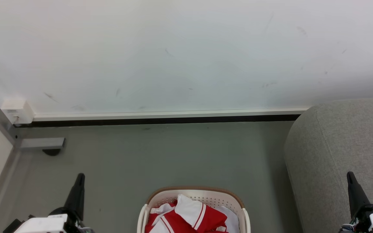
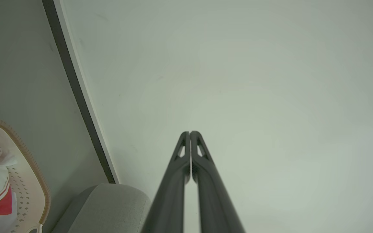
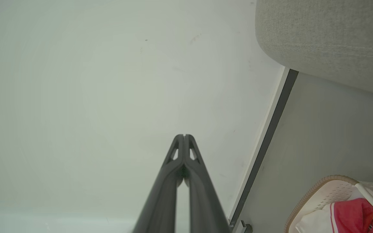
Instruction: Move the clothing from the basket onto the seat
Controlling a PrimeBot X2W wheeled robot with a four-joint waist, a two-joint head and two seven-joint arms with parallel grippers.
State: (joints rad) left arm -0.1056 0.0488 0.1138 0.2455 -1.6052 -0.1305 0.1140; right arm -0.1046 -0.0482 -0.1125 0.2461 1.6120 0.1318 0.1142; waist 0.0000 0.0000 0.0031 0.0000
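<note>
The left claw (image 1: 81,176) and the right claw (image 1: 350,175) are seen nearest, each closed fully with fingertips pressed together and nothing held. Between them, on the grey floor (image 1: 160,155), the basket (image 1: 193,189) is set, with red-and-white clothing (image 1: 186,216) heaped inside. The seat (image 1: 338,145) is placed to its right, apart from it. Farthest, a white wall (image 1: 173,55) is seen.

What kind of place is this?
Probably an indoor room, perhaps a test space furnished like a home: a plain white wall, a grey upholstered seat and a laundry basket holding clothing.
</note>
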